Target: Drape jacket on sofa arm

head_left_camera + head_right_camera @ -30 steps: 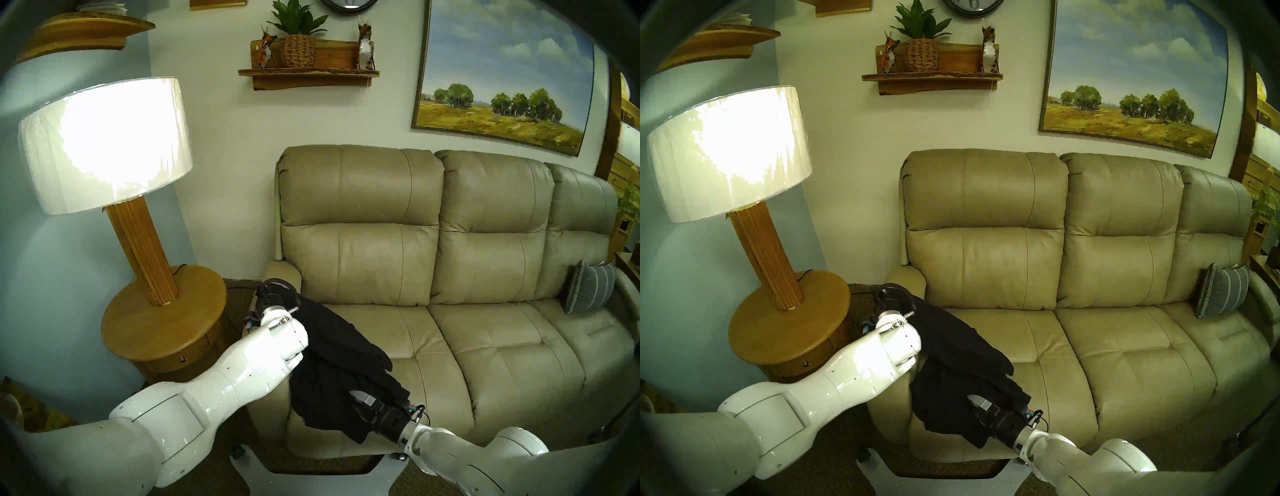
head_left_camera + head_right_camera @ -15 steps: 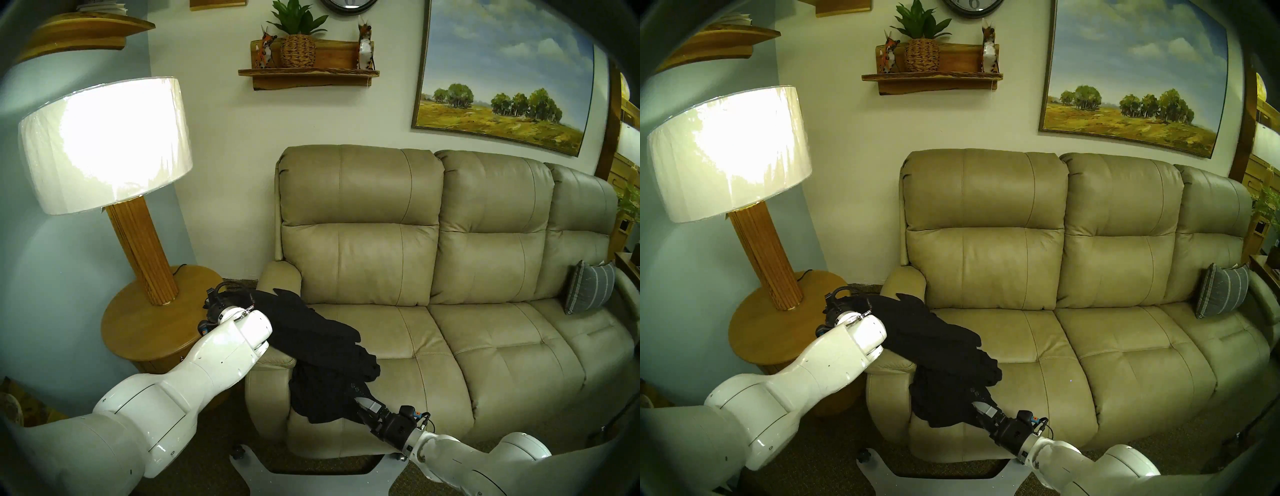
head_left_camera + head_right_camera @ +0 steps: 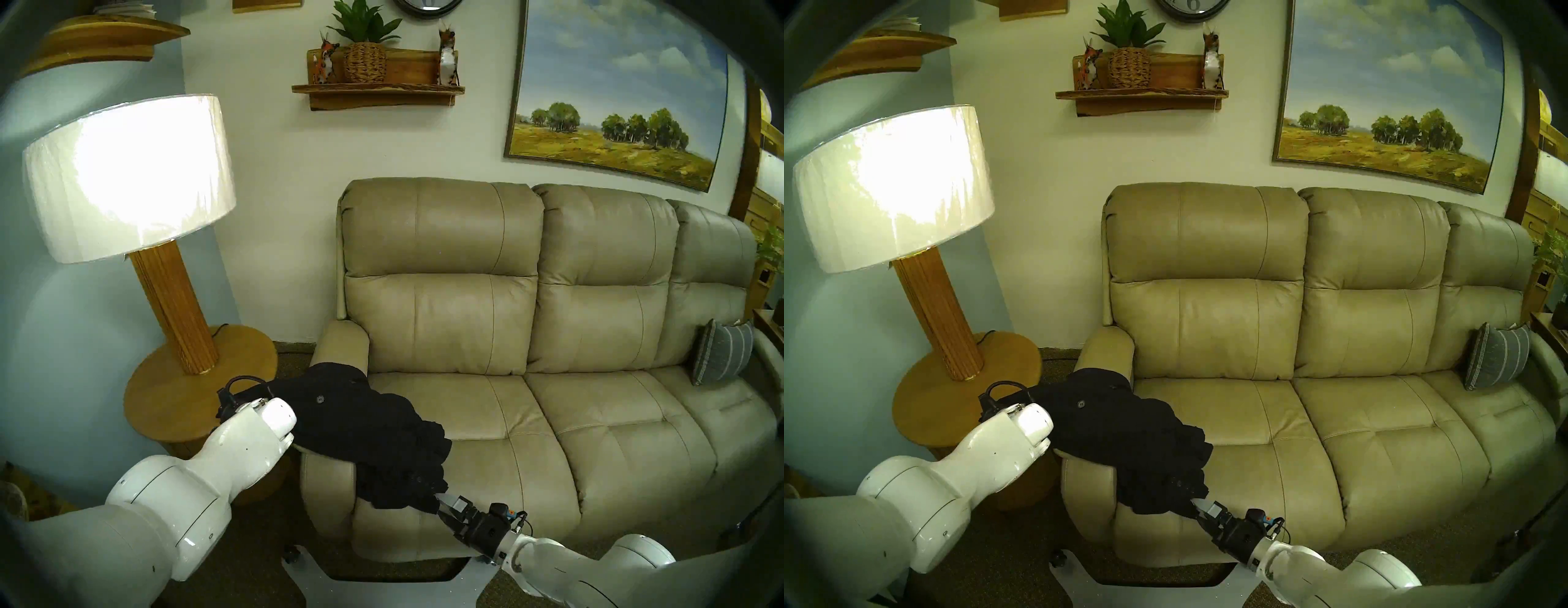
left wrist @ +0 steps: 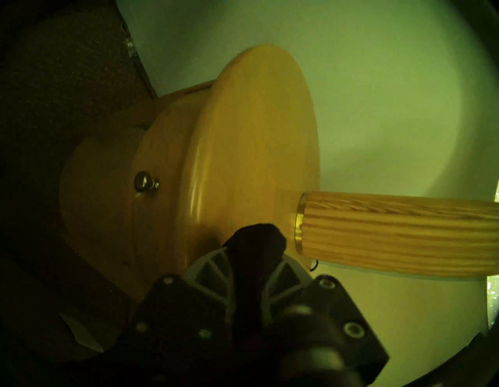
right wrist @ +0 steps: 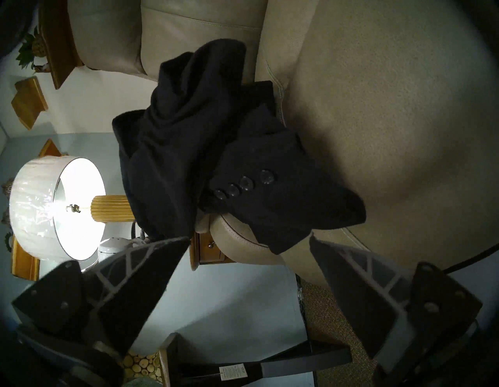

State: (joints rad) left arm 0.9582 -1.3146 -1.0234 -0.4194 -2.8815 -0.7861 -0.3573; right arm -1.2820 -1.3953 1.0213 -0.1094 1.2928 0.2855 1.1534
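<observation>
left wrist: jacket (image 4: 253,259) pinched in left gripper (image 4: 249,270).

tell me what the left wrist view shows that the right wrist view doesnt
Only the left wrist view shows the left tool shut on a fold of the black jacket, plus the round side table top and its drawer knob close up.

Only the right wrist view shows the right tool open and empty, the jacket's four sleeve buttons, the beige sofa arm under them, and the lit lampshade.

Both show the jacket and the ribbed wooden lamp post.
</observation>
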